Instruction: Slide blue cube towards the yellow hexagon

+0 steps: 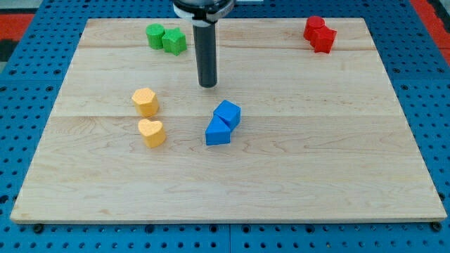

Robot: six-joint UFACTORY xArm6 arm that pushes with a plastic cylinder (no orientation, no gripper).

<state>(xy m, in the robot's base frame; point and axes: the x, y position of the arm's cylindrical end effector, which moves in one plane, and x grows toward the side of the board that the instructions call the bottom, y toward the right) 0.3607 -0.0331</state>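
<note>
The blue cube [228, 113] sits near the board's middle, touching a second blue block [217, 131] just below and left of it. The yellow hexagon [145, 101] stands at the left of the middle, with a yellow heart-shaped block [152, 132] just below it. My tip [207, 85] is above and slightly left of the blue cube, a short gap away, not touching it. The yellow hexagon is well to the tip's left.
Two green blocks [166, 37] lie together near the top edge, left of the rod. Two red blocks [319, 33] lie together at the top right. The wooden board [351, 176] rests on a blue perforated base.
</note>
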